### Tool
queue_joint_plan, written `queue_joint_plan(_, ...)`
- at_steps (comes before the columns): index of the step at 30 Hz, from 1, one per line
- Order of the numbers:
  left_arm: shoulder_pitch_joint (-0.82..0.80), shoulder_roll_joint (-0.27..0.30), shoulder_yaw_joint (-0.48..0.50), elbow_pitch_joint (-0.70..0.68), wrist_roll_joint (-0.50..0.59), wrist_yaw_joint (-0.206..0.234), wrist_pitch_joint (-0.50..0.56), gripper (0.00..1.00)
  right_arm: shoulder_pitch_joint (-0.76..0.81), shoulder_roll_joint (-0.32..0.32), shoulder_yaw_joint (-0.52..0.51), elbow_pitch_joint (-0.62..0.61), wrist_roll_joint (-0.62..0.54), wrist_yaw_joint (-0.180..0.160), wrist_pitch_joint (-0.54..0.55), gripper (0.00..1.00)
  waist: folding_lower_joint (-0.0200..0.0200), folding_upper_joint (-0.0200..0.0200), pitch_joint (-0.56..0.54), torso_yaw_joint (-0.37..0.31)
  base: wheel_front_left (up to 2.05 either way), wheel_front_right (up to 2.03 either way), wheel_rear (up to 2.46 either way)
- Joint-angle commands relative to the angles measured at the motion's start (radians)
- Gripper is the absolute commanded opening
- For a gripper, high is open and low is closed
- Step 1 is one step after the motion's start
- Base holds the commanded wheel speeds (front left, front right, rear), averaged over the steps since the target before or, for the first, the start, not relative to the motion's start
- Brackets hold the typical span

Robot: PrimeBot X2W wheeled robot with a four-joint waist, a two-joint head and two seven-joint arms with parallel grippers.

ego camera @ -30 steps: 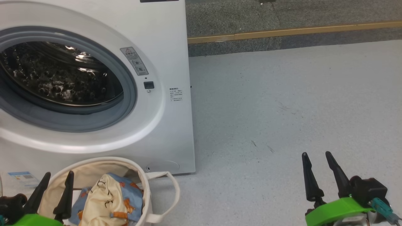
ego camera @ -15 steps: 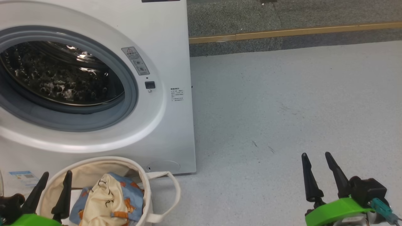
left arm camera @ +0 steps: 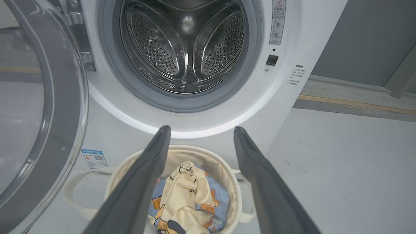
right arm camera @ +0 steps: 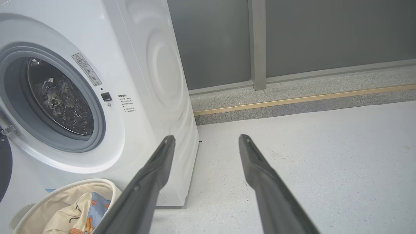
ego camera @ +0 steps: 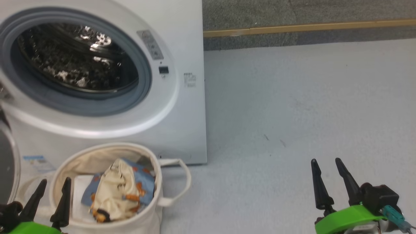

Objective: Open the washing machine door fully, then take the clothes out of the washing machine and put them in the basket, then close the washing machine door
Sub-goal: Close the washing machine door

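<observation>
Head view has dipped; the clothes (ego camera: 120, 188) lie inside the basket (ego camera: 143, 224).

We are holding our right gripper (right arm camera: 207, 138) spread wide above the floor (right arm camera: 325, 162), beside the washing machine (right arm camera: 146, 81) and the basket (right arm camera: 61, 197) containing the clothes (right arm camera: 81, 214).

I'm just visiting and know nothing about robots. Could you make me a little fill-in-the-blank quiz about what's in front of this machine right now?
The clothes lie inside the ____.
The washing machine door stands ____.
The drum of the washing machine looks ____.
The left end effector and the right end effector hold ____.
Missing words: basket, open, empty, nothing.
</observation>
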Motion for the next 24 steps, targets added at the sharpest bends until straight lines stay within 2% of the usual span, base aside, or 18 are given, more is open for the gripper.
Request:
queue_joint_plan(1,-0.058,0.049,0.044,-0.02,-0.003,0.003,-0.011,1.0,-0.022,-0.008,0.018,-0.027,0.002,0.006,-0.005,1.0,0.0001,-0.0001,0.001,0.001,-2.29,1.94,0.35)
queue_joint_plan(6,-0.056,0.056,0.041,-0.008,0.004,0.012,-0.009,1.0,-0.023,-0.005,0.016,-0.028,0.001,0.006,-0.005,1.0,0.0001,-0.0001,0.003,0.003,-2.07,1.78,0.29)
queue_joint_plan(12,-0.058,0.053,0.038,-0.008,0.009,0.016,-0.011,1.0,-0.021,-0.002,0.016,-0.027,0.001,0.006,-0.005,1.0,0.0001,-0.0001,0.004,0.009,-1.22,1.22,0.0)
queue_joint_plan(24,-0.047,0.047,0.074,-0.028,0.027,0.033,-0.019,1.0,-0.025,0.003,0.015,-0.031,-0.003,0.006,-0.005,1.0,0.0001,-0.0001,0.009,0.027,-0.26,0.26,0.0)
